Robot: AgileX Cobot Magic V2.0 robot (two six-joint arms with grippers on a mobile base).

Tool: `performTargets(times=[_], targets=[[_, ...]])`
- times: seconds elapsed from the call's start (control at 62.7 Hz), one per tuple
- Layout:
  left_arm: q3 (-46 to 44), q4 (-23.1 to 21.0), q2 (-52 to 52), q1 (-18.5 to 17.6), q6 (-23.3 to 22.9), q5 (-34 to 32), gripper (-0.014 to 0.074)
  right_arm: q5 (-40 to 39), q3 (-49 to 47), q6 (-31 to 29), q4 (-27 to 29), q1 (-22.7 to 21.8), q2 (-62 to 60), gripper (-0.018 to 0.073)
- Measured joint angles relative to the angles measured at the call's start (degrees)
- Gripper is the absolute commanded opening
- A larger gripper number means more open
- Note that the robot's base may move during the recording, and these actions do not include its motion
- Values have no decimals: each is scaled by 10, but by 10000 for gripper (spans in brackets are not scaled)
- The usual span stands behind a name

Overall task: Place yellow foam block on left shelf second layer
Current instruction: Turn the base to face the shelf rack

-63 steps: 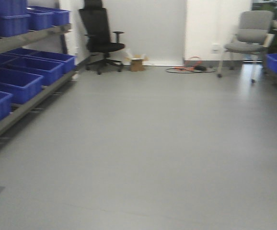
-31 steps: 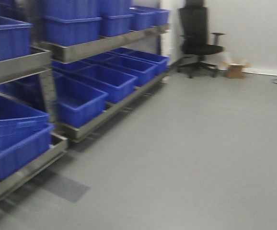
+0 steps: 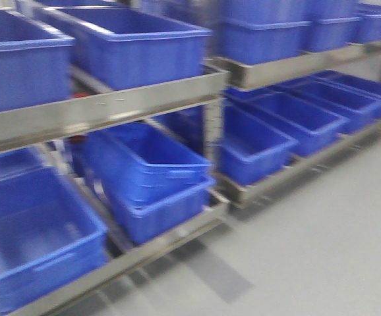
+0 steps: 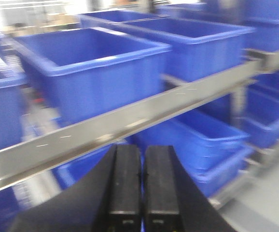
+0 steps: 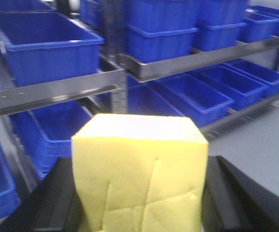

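The yellow foam block [image 5: 139,169] fills the lower middle of the right wrist view, creased on its near face. My right gripper [image 5: 140,166] is shut on it, one black finger [image 5: 57,193] pressing each side. In front of it stands the shelf [image 5: 52,92], its grey metal rails carrying blue bins. My left gripper [image 4: 141,150] is shut with nothing in it, its two black fingers [image 4: 124,179] pressed together just below a shelf rail [image 4: 130,121]. Neither gripper nor the block appears in the front view, which shows the same shelf [image 3: 111,105] close up.
Blue plastic bins [image 3: 131,46] sit on the upper rail and more bins [image 3: 151,178] on the lowest level. A metal upright [image 3: 211,145] divides the shelf bays. Grey floor [image 3: 322,250] lies to the lower right. Further bins [image 5: 197,94] run off to the right.
The front view has swung left, from open floor with two chairs to the shelf of blue bins. The shelf now fills most of the frame and looks much closer.
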Motion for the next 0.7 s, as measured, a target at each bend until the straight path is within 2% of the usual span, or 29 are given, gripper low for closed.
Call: performTargets(times=[0.702], targets=[[0,0,0,0,0,0,136,0,0,0,0,0,0,456]])
